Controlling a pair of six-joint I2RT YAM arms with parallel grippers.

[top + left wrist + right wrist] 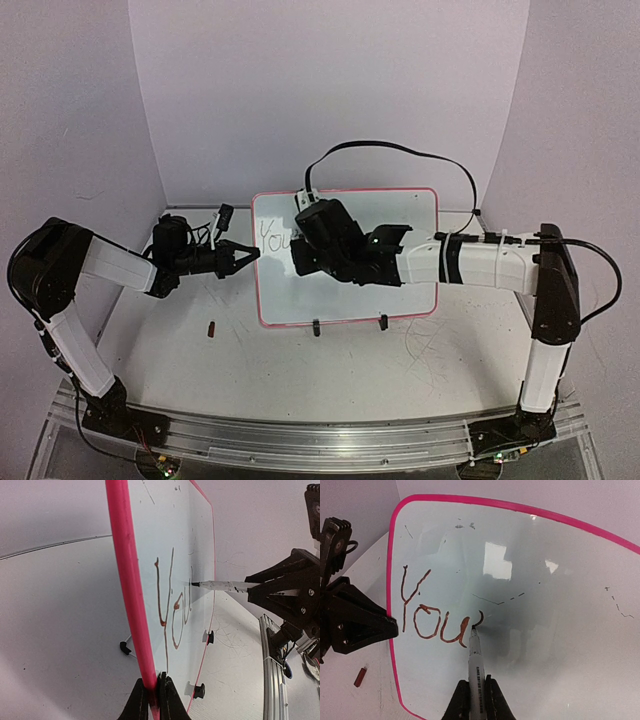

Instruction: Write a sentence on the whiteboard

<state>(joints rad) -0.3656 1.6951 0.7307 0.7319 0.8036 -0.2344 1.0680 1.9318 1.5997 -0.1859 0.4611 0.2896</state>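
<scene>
Right wrist view: gripping one marker [474, 656] in closed right fingers [474, 692], tip touching one whiteboard [545, 605] just ahead, after one word [427, 620]; clamping its frame edge between closed left fingers [155, 689].

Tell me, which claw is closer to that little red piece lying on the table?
Left. The left claw clamps the whiteboard's left edge, and the red piece lies on the table just outside that edge. The right claw holds a marker at the board's face, farther in.

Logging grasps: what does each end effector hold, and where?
The left end effector clamps the whiteboard by its pink left edge; the right end effector grips the marker by its barrel.
</scene>
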